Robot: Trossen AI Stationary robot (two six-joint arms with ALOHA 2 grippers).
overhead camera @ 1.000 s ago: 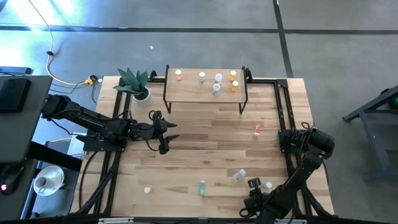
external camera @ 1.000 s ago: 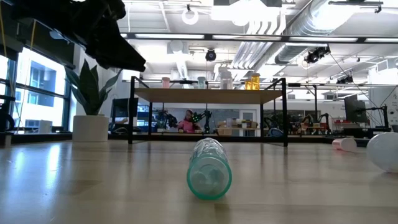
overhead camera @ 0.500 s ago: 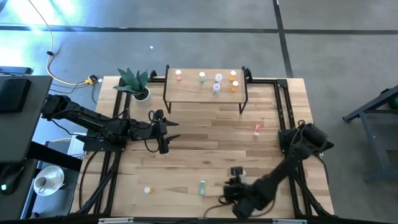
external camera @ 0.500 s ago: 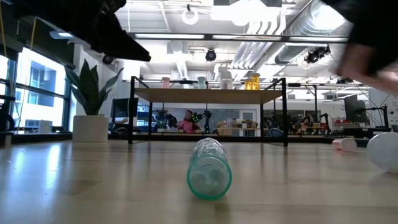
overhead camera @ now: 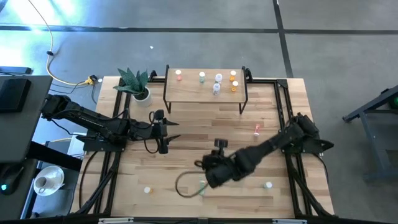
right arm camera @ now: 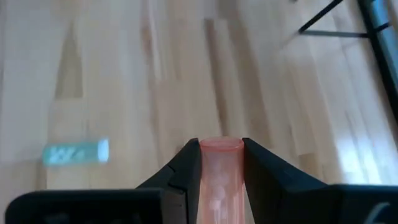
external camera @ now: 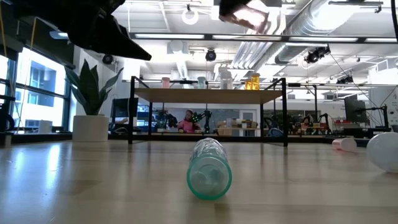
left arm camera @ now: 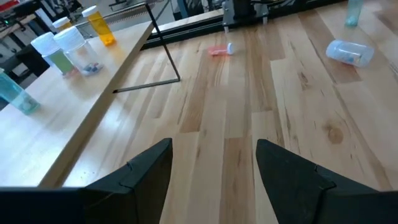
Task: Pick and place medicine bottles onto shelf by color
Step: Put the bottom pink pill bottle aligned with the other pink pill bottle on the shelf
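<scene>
My right gripper (overhead camera: 217, 149) is over the middle of the table, well above it, and is shut on a pale pink see-through bottle (right arm camera: 221, 171). It shows blurred at the top of the low view (external camera: 247, 14). My left gripper (overhead camera: 166, 134) hangs open and empty left of centre, in front of the shelf (overhead camera: 193, 93); its fingertips stand apart in the left wrist view (left arm camera: 214, 180). Several bottles stand upright on the shelf: pink (overhead camera: 178, 74), green (overhead camera: 202, 77), clear (overhead camera: 217, 78) and orange (overhead camera: 233, 74). A green bottle (external camera: 209, 168) lies on its side near the front edge. My right gripper pinches the pale pink bottle between its two fingers, one on each side of its round wall (right arm camera: 205, 168). The fingers lie along the bottle, and its free end (right arm camera: 221, 144) is about level with the fingertips. The bottle is lifted clear of the table.
A pink bottle (overhead camera: 256, 129) lies right of centre, a white one (overhead camera: 267, 185) near the front right, a small one (overhead camera: 147, 190) at the front left. A clear bottle (left arm camera: 350, 51) lies on its side. A potted plant (overhead camera: 138, 84) stands left of the shelf.
My right arm has swung fast from the table's near right corner toward the left and the far edge, to the middle of the table, and has risen. My left gripper has kept still. The lying green bottle has not moved.
</scene>
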